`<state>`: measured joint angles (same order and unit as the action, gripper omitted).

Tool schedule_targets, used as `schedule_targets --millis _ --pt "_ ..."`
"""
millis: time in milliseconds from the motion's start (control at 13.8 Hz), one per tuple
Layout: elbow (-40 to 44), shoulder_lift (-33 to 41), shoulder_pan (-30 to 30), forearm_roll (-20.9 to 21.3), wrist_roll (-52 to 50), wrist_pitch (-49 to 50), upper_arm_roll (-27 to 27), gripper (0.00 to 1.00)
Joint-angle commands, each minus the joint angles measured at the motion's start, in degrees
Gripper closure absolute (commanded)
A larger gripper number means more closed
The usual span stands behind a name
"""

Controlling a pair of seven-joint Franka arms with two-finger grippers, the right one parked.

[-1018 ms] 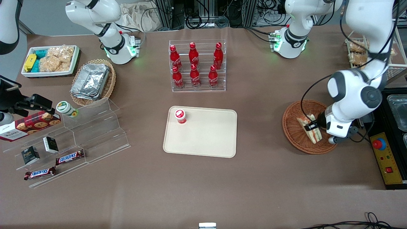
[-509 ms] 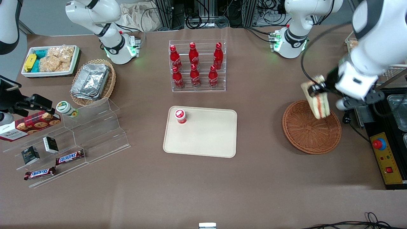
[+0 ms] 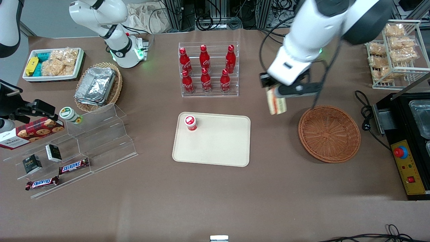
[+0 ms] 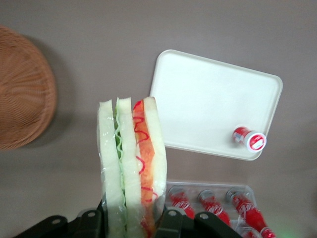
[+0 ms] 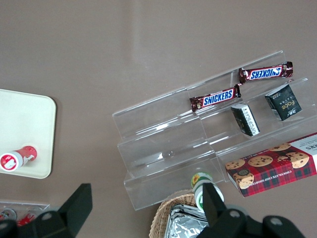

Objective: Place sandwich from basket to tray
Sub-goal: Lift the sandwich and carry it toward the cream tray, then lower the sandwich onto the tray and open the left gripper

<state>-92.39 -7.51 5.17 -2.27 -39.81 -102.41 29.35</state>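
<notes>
My left gripper (image 3: 272, 88) hangs in the air between the reddish-brown wicker basket (image 3: 329, 133) and the cream tray (image 3: 218, 148), shut on the sandwich (image 3: 276, 103). The wedge hangs below the fingers, clear of the table. In the left wrist view the sandwich (image 4: 131, 168) shows white bread with green, red and orange filling, pinched between my gripper's (image 4: 132, 224) fingers. The basket (image 4: 22, 94) holds nothing and the tray (image 4: 208, 99) lies below, farther along.
A small red-capped bottle (image 3: 190, 122) stands on a corner of the tray. A clear rack of red cola bottles (image 3: 208, 70) stands farther from the camera than the tray. A wire shelf of snack bags (image 3: 396, 50) and a black control box (image 3: 408, 168) sit at the working arm's end.
The gripper lifted the sandwich out of the basket, then carried it sideways off the basket toward the tray. The basket now holds nothing.
</notes>
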Motion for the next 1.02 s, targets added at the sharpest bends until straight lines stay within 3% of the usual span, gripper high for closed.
schedule_targets --millis 0,436,945 --pt "3.53 -9.95 2.81 3.49 -0.88 -4.63 0.54 0.63" --pt "5.37 -25.43 5.90 10.43 -2.11 -19.13 0.45 0.63" --pt "5.29 -34.41 8.02 15.37 -2.47 -25.74 0.18 0.63"
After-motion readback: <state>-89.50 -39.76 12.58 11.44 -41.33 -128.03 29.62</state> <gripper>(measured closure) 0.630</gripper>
